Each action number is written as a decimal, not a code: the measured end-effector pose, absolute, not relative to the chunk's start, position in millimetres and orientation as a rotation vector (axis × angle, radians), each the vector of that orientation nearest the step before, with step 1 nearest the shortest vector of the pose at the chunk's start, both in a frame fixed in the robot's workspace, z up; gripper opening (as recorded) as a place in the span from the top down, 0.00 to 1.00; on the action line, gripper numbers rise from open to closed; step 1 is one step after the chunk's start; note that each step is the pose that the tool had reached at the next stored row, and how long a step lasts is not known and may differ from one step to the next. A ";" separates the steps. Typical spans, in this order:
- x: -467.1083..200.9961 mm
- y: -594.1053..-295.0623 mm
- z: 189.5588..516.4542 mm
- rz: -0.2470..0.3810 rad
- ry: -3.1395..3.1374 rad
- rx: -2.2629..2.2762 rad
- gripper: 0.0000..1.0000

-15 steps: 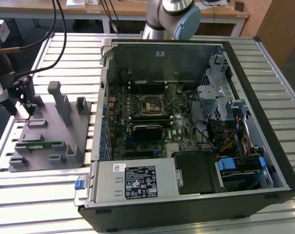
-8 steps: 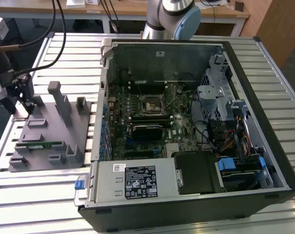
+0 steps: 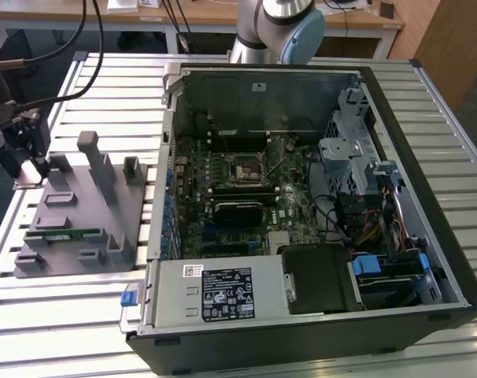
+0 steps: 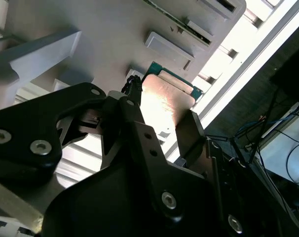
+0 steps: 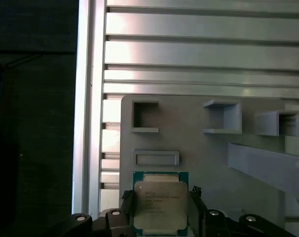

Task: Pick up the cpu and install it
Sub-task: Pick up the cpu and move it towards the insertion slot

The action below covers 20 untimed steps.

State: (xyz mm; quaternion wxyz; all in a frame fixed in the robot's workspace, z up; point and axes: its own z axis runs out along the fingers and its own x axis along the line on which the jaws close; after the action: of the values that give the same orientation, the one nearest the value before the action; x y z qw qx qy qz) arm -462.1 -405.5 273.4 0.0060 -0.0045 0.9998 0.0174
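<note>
Pick-up step: your end effector holds the cpu in the air, clear of the grey fixture on the desk — so confirm a firm, level hold before any further move

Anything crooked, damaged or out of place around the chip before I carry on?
Nothing stands out. The silver-topped, green-rimmed cpu is held straight, clear of the grey plastic fixture plate, with the black gripper centred on it; no damage is visible.
</note>
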 end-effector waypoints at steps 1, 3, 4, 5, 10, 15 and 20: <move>-462.1 -405.5 274.2 0.055 3.129 -0.014 0.47; -462.1 -405.5 276.6 0.055 3.129 -0.014 0.47; -462.2 -405.5 278.1 0.055 3.129 -0.014 0.47; -462.1 -405.5 280.0 0.055 3.129 -0.014 0.47; -462.3 -405.5 287.7 0.055 3.129 -0.014 0.47; -463.0 -405.4 295.5 0.055 3.129 -0.014 0.47; -463.6 -405.1 303.7 0.055 3.129 -0.014 0.47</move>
State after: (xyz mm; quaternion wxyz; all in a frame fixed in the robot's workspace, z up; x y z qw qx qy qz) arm -463.6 -405.1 303.7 0.0060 -0.0045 0.9998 0.0176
